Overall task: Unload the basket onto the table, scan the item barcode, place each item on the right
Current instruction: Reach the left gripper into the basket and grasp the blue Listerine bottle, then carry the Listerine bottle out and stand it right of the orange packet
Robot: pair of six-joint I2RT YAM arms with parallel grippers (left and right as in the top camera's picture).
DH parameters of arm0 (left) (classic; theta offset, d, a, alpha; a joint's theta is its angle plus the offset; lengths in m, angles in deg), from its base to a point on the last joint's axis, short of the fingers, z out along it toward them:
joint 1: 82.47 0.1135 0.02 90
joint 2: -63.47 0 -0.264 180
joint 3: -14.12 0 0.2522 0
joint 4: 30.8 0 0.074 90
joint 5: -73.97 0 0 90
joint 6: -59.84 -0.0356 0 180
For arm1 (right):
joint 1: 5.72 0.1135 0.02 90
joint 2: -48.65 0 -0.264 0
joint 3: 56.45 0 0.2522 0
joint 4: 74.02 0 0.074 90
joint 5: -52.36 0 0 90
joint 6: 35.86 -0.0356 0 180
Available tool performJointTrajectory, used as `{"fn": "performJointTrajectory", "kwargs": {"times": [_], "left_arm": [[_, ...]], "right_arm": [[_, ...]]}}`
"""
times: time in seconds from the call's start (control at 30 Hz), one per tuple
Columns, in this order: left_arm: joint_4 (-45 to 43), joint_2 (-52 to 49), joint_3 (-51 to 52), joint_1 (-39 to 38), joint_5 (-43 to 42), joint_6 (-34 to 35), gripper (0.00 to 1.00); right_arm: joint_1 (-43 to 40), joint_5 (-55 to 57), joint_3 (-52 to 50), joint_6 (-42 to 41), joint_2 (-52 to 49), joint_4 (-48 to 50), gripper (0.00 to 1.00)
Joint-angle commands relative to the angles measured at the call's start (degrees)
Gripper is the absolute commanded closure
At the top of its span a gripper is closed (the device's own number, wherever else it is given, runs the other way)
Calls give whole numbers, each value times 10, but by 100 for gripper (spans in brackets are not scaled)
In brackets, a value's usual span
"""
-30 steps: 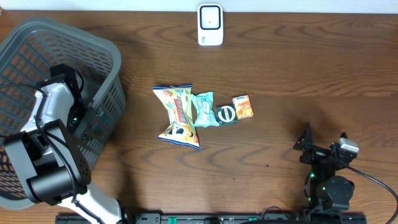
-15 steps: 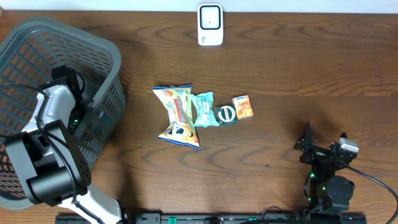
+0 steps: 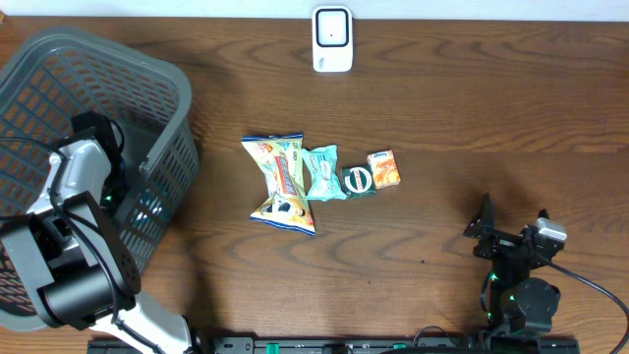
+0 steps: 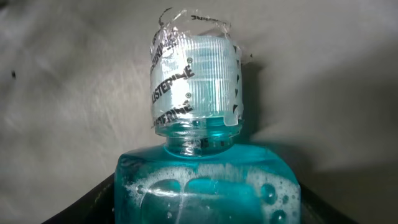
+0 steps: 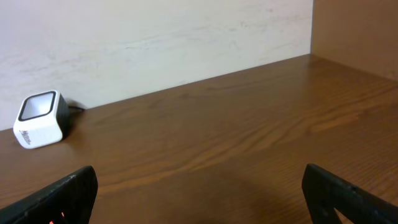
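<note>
Jaws, 2 sets: left gripper (image 4: pixel 202 213) flanks the mouthwash bottle (image 4: pixel 202 180) inside the basket (image 3: pixel 167 74), though I cannot tell if it pinches. Right gripper (image 5: pixel 199 193) spread wide, idle. Change: left has shifted slightly leftward in the basket. Pickup likely underway; scanner (image 3: pixel 332 39) well apart.

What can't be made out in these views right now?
Mouthwash bottle: its lower body and any barcode are cut off by the left wrist view's bottom edge.
Left gripper: only dark finger edges show at that view's bottom corners, so the grip cannot be told.
Overhead, the left arm and basket wall hide both.
Snack packets: print too small overhead.
</note>
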Motion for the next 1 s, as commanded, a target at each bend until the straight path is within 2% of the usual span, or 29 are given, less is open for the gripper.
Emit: {"fn": "performJointTrajectory", "kwargs": {"times": [0.0, 0.23, 0.4, 0.57, 0.73, 0.8, 0.97], "left_arm": [[7, 31, -5, 6, -1, -82, 70], [7, 160, -24, 6, -1, -139, 70], [6, 293, -24, 6, -21, -146, 70], [-20, 400, -24, 6, -97, -164, 70], [-96, 496, -24, -8, -213, -248, 70], [-124, 530, -24, -24, -242, -275, 70], [-149, 571, -24, -94, -302, -279, 70]], "right_arm": [[5, 3, 0, -2, 2, -2, 1], [5, 3, 0, -2, 2, -2, 1], [5, 3, 0, -2, 2, -2, 1], [5, 3, 0, -2, 2, -2, 1], [5, 3, 0, -2, 2, -2, 1], [5, 3, 0, -2, 2, -2, 1], [5, 3, 0, -2, 2, -2, 1]]}}
